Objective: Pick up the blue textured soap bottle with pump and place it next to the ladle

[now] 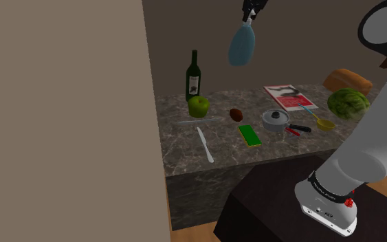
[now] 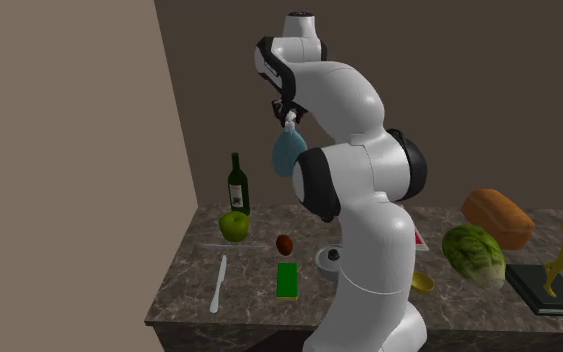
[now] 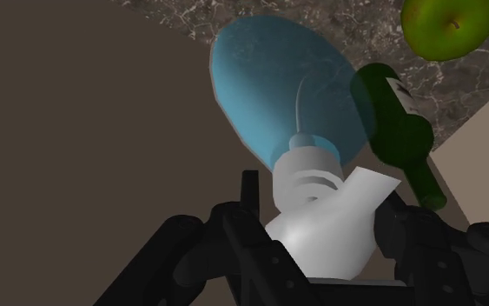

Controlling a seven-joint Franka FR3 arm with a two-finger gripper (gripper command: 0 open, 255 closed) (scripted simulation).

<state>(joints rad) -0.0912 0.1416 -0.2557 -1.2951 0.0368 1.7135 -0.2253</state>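
Observation:
The blue see-through soap bottle (image 1: pixel 241 45) with a white pump hangs high above the marble counter (image 1: pixel 185 155), body downward. My gripper (image 1: pixel 251 15) is shut on its pump head. In the second exterior view the bottle (image 2: pixel 289 152) dangles under the gripper (image 2: pixel 289 115), to the left of the arm. In the wrist view the black fingers of the gripper (image 3: pixel 320 230) clasp the white pump, and the blue bottle (image 3: pixel 286 87) points away toward the counter. The yellow ladle (image 1: pixel 322 122) lies on the counter toward the shoulder view's right, beside a small grey pot (image 1: pixel 275 120).
Below the bottle stand a dark green wine bottle (image 1: pixel 194 75) and a green apple (image 1: pixel 198 106). A knife (image 1: pixel 205 144), a green block (image 1: pixel 250 135), a brown lump (image 1: pixel 236 114), a magazine (image 1: pixel 289 96), a cabbage (image 1: pixel 348 103) and bread (image 1: pixel 348 81) share the counter. A tall beige wall panel (image 1: pixel 61 117) stands at the left.

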